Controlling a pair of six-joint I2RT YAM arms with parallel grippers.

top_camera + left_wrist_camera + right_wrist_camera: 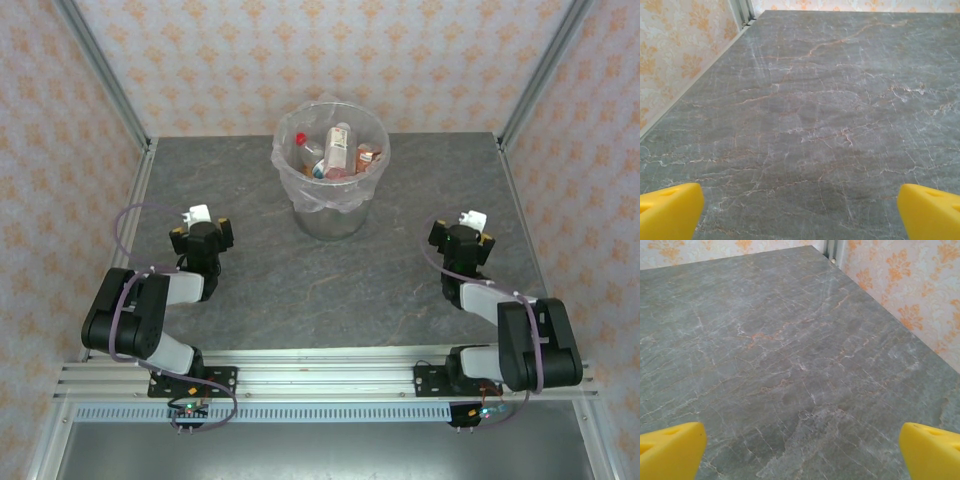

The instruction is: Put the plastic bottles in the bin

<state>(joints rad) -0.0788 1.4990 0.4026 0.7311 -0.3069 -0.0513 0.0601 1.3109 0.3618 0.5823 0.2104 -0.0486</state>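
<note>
At the upper centre of the overhead view, the bin (330,218) stands on the grey table (400,285) with the plastic bottles (338,150) piled inside it. Lower left, the left gripper (201,229) is spread wide and empty. Lower right, the right gripper (461,232) is likewise released. Both wrist views show yellow fingers (667,212) far apart at the bottom corners.
</note>
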